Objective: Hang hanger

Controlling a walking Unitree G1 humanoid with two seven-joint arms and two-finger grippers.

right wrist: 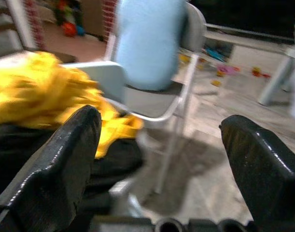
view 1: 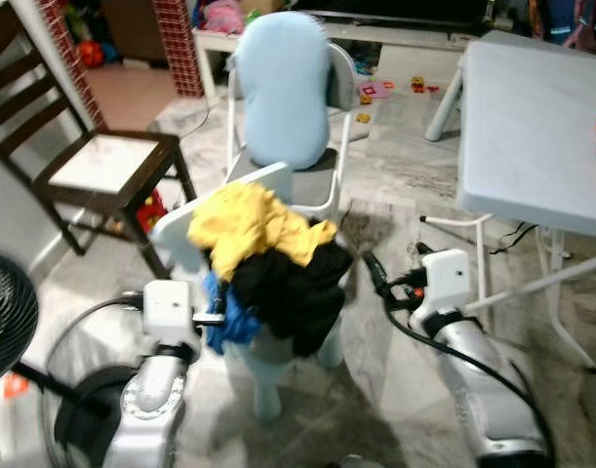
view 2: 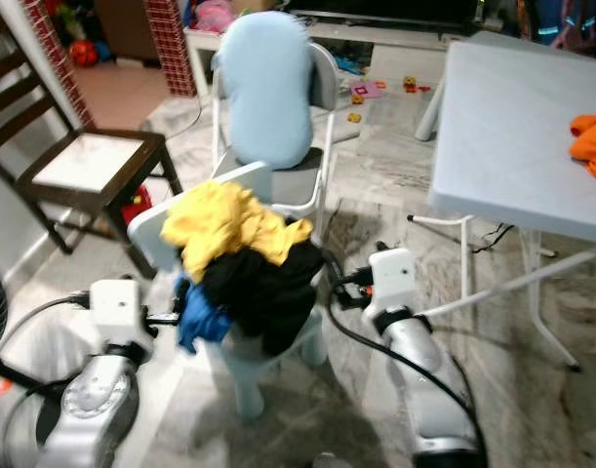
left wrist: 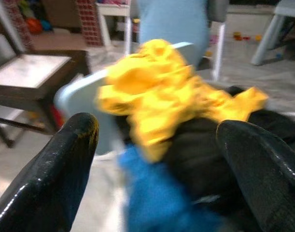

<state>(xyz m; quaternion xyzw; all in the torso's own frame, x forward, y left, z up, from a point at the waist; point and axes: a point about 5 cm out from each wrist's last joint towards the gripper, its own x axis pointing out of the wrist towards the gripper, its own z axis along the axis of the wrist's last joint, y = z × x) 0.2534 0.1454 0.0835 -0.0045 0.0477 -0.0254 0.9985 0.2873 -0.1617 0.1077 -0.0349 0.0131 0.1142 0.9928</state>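
Yellow garment (view 1: 247,226) heaped on top of a black garment (view 1: 293,288), with a blue cloth (view 1: 229,317) hanging at the pile's left side; all on a small pale plastic chair (view 1: 180,229) directly before the robot. No hanger can be made out in the pile or near it.

Left pincer (left wrist: 157,159): fingers spread wide, holding nothing, aimed at the clothes pile from the left. In the left eye view its white wrist block sits just beside the blue cloth; whether the tips touch the cloth cannot be told.

Right pincer (right wrist: 159,154): fingers wide apart, nothing between them, just right of the black garment. Its wrist view is blurred.

Behind the pile: grey folding chair (view 1: 322,185) with a light blue cushion (view 1: 285,88) propped upright against its back. Dark wooden chair (view 1: 102,171) with a pale seat stands to the left, by the wall. Black fan (view 1: 5,312) at the left edge.

Light grey folding table (view 1: 532,127) to the right, well apart from the pile, with an orange cloth (view 2: 592,141) on its right edge. Small toys (view 1: 376,93) scattered on the marble floor (view 1: 395,205) farther back
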